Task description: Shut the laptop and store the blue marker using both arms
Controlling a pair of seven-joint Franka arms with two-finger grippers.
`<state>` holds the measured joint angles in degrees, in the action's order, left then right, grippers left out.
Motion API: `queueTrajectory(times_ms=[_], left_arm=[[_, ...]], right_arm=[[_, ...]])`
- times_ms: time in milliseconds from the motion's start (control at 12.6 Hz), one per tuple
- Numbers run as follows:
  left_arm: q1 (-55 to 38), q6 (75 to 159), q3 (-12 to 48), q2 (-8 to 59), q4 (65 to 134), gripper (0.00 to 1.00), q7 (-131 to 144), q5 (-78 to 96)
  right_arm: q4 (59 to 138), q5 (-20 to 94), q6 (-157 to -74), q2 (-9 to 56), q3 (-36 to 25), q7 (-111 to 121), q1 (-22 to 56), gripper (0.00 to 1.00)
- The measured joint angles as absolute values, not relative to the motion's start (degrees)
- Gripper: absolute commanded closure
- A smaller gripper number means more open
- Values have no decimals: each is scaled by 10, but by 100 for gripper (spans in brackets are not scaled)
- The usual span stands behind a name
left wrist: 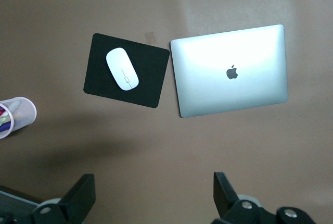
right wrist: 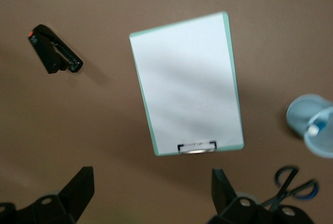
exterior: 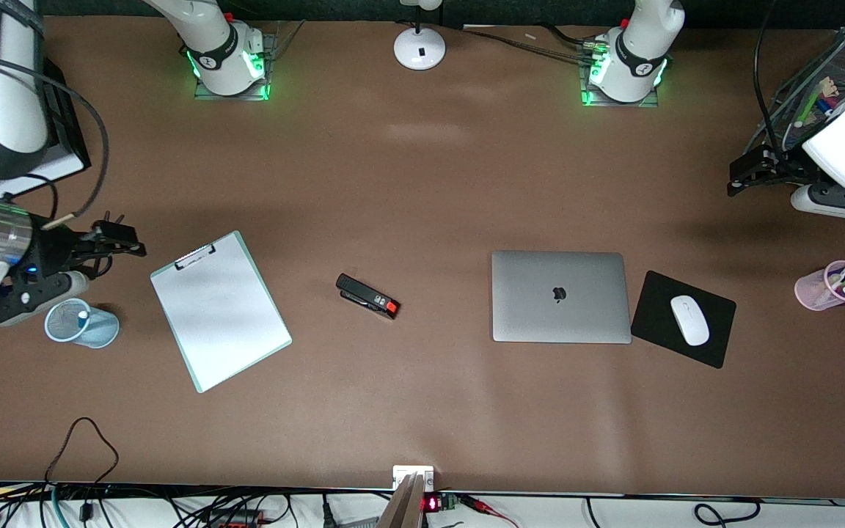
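Observation:
The laptop [exterior: 560, 297] lies shut on the brown table, lid up with its dark apple logo showing; it also shows in the left wrist view [left wrist: 231, 70]. The blue marker [exterior: 83, 317] stands in a pale blue mesh cup [exterior: 85, 334] at the right arm's end of the table, its whitish end showing in the right wrist view [right wrist: 318, 124]. My left gripper [exterior: 736, 180] [left wrist: 154, 193] is open and empty, up over the table at the left arm's end. My right gripper [exterior: 125, 238] [right wrist: 153, 190] is open and empty, over the table beside the clipboard's clip.
A white clipboard [exterior: 221, 310] and a black stapler [exterior: 367, 296] lie between cup and laptop. A white mouse [exterior: 689, 320] sits on a black pad [exterior: 653, 293] beside the laptop. A pink pen cup [exterior: 829, 287], a mesh organiser [exterior: 826, 81] and scissors [right wrist: 294, 185] are about.

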<state>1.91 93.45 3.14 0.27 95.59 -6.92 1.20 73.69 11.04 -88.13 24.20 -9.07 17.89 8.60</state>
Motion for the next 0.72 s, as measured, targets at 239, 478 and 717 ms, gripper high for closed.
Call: queueTrajectory(times_ms=[239, 478, 717], left_arm=[[19, 934, 31, 3, 956, 0, -69, 12], [19, 934, 31, 3, 956, 0, -69, 12], [19, 934, 31, 3, 956, 0, -69, 12]], right_arm=[[767, 90, -870, 229, -96, 84, 83, 0], [769, 52, -835, 198, -98, 25, 82, 0], [773, 41, -832, 160, -100, 23, 47, 0]])
